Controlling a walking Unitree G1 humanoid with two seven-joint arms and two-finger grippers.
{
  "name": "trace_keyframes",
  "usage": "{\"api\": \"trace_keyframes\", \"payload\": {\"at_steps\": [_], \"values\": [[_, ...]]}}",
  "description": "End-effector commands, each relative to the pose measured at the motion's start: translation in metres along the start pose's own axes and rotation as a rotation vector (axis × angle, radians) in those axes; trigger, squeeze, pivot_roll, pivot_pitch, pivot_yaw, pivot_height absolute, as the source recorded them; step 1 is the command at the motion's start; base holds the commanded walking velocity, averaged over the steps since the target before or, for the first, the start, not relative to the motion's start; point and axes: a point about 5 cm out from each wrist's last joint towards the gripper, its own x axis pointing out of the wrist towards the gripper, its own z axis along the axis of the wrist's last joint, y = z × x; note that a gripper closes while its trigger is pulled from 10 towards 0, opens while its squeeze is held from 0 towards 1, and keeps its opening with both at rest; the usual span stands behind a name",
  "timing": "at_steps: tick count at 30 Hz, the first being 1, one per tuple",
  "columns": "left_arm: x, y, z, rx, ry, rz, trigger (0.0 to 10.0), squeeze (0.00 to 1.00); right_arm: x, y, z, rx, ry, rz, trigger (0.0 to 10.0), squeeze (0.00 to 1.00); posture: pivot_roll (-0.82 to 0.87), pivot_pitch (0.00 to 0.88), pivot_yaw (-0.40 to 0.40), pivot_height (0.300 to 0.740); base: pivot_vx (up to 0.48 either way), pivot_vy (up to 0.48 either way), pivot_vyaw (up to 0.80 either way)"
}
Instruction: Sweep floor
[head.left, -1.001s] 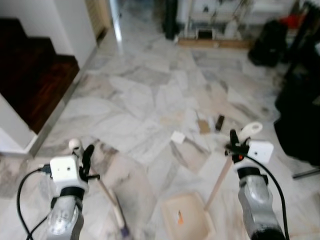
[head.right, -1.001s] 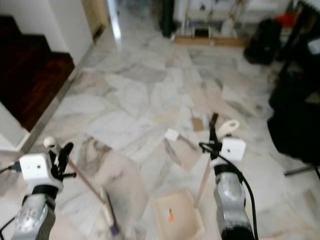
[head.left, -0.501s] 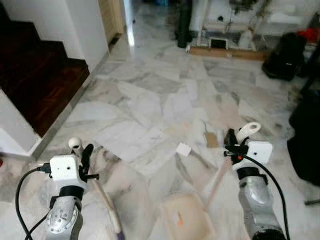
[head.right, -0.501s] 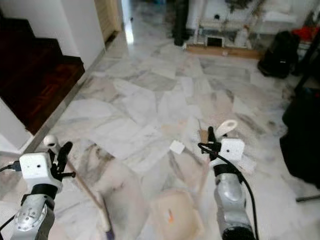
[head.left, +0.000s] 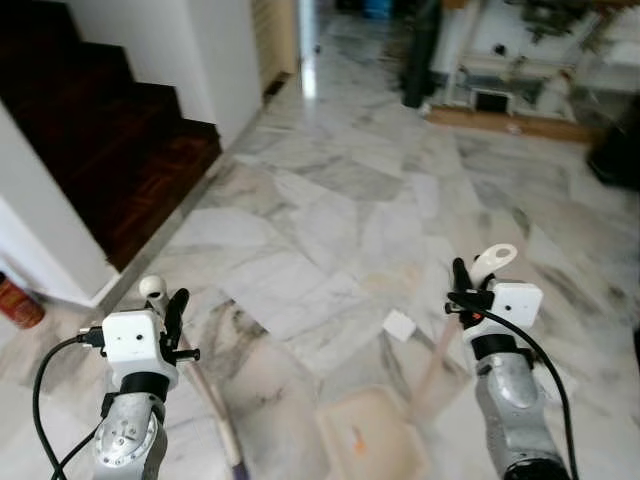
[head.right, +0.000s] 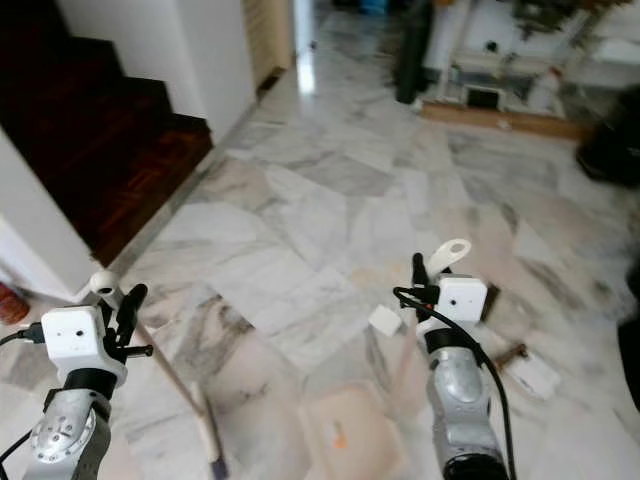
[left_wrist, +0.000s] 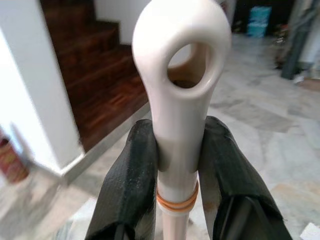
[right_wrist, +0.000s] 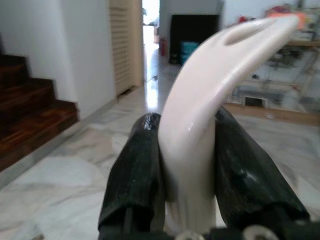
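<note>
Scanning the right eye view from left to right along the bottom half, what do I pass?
Left end effector on the white broom handle → beige plastic dustpan → small white square scrap → right end effector on the dustpan's handle → white box-like piece of litter.

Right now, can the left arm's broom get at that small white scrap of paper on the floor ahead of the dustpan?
Probably yes. The left gripper grips the broom by its handle top, and only bare marble floor lies between the broom and the white paper scrap, though the dustpan sits close by.
</note>
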Motion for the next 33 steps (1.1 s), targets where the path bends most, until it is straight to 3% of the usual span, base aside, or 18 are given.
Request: {"api": "trace_keyframes", "payload": {"at_steps": [1,33], "values": [[0.0024,0.0019,0.0066,0.011,-0.034,-0.002,10.0,0.00,0.0060,0.0071,0.0096,0.036,-0.047,0.008,10.0,0.00,0.01,0.061,-0.019,0.740,0.289,0.000,0.00],[0.0034,0.0011,0.0062,0.018,-0.031,-0.008,10.0,0.00,0.0070,0.0078,0.0075,0.076,-0.031,0.004,10.0,0.00,0.01,0.086,-0.018,0.740,0.291,0.000,0.00]]}}
